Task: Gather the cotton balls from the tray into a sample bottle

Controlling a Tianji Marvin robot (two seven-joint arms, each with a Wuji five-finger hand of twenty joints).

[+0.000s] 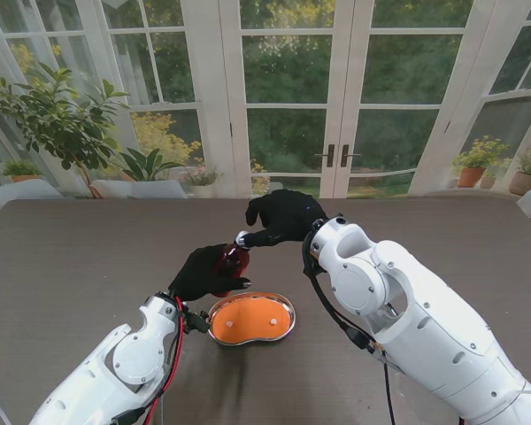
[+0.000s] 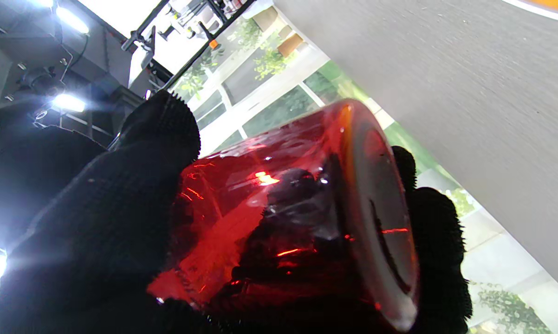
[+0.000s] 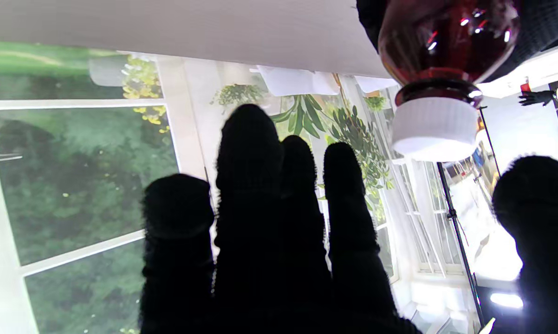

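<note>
Your table (image 1: 71, 257) carries little: the kidney-shaped tray (image 1: 288, 329) with its orange floor sits near the middle of the near edge, and a couple of small pale specks on that floor look like the cotton balls (image 1: 274, 317), though they are too small to be sure of. Your left hand (image 1: 197, 273) is wrapped around the dark red sample bottle (image 1: 233, 258), holding it off the table just beyond the tray's far rim, neck pointing toward your right hand (image 1: 285, 217). That hand grips nothing: the right wrist view shows four fingers (image 3: 249, 185) extended together and the thumb well apart, with the white cap (image 3: 434, 130) lying between them but untouched. The cap is on, so judge this as the unscrewing step. Close thumb and forefinger squarely on the ribbed cap, keep the bottle clamped firm, and twist without tilting.
</note>
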